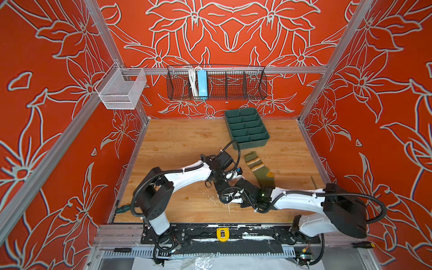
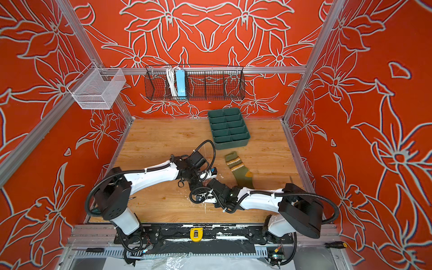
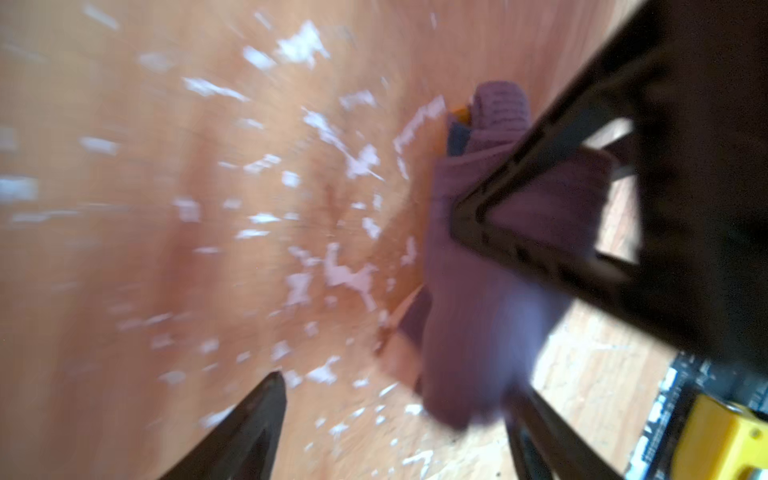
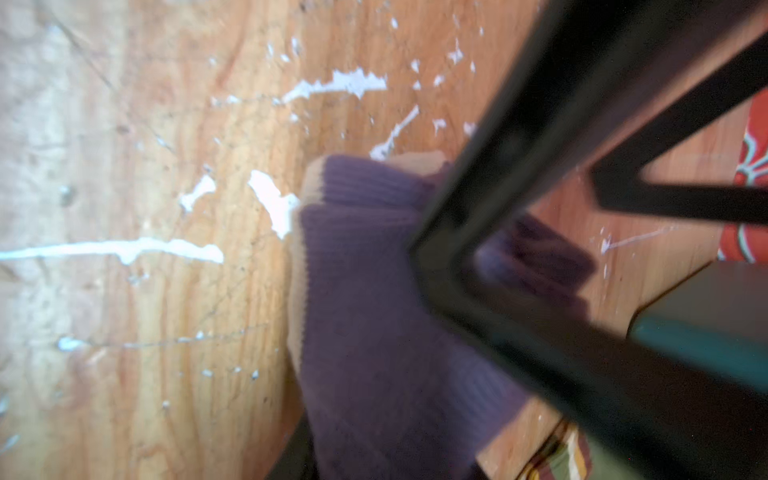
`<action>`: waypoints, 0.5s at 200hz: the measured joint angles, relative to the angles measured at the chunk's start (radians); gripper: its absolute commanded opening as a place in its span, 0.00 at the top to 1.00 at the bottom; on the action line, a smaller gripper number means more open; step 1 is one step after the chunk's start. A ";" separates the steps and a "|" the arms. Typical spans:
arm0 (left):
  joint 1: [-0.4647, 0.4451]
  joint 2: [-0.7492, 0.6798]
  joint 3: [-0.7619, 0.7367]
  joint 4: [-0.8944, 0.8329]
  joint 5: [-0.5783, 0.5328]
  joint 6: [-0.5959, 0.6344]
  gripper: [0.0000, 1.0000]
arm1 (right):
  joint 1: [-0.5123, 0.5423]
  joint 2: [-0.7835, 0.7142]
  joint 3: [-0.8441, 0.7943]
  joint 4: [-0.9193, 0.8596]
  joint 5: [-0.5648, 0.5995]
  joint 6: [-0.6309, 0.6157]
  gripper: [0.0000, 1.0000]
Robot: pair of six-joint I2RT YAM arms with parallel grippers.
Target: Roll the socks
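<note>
Red flower-patterned walls [image 1: 233,23] are surrounding a black wire basket [image 1: 233,86] hanging on an aluminium rail [image 1: 292,69]. Left of that basket a white mesh basket [image 1: 121,93] is hanging; below it a wooden desk [image 1: 182,140] is spreading.

One green sock [image 1: 259,169] and one purple sock [image 4: 374,311] make two in all. There is one left arm [image 1: 187,174] and one right arm [image 1: 301,201], again two. One desk [image 1: 177,140] carries one green tray [image 1: 252,145] with ten compartments, in five rows of two. On the wall hang one white basket [image 1: 121,93] and one black basket [image 1: 233,91], which holds one blue power strip [image 1: 201,85]. At the front rail lie one black screwdriver [image 1: 122,250] and one black-and-yellow screwdriver [image 1: 363,245], and there is one yellow block [image 1: 222,234].
</note>
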 measured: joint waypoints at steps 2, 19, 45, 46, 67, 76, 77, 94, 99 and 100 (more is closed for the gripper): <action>-0.001 -0.010 -0.008 0.011 -0.005 -0.002 0.14 | -0.001 0.000 0.001 -0.004 -0.001 0.002 1.00; -0.001 -0.100 -0.071 0.089 -0.058 -0.007 0.13 | -0.005 0.001 0.016 -0.035 -0.014 0.013 1.00; -0.001 -0.246 -0.185 0.205 -0.195 -0.004 0.12 | -0.017 0.023 0.054 -0.088 -0.034 0.030 1.00; -0.001 -0.252 -0.188 0.206 -0.203 -0.003 0.12 | -0.018 0.025 0.058 -0.091 -0.037 0.033 1.00; 0.000 -0.401 -0.260 0.256 -0.347 0.034 0.09 | -0.035 0.061 0.117 -0.162 -0.073 0.055 1.00; 0.000 -0.472 -0.280 0.269 -0.397 0.061 0.08 | -0.043 0.084 0.153 -0.204 -0.095 0.066 1.00; 0.000 -0.477 -0.281 0.270 -0.401 0.063 0.07 | -0.045 0.085 0.156 -0.208 -0.097 0.066 1.00; 0.001 -0.642 -0.296 0.275 -0.455 0.133 0.05 | -0.061 0.141 0.238 -0.299 -0.150 0.091 1.00; 0.001 -0.691 -0.295 0.275 -0.458 0.155 0.05 | -0.066 0.158 0.262 -0.325 -0.163 0.098 1.00; 0.001 -0.699 -0.294 0.274 -0.457 0.158 0.05 | -0.066 0.164 0.269 -0.333 -0.169 0.100 1.00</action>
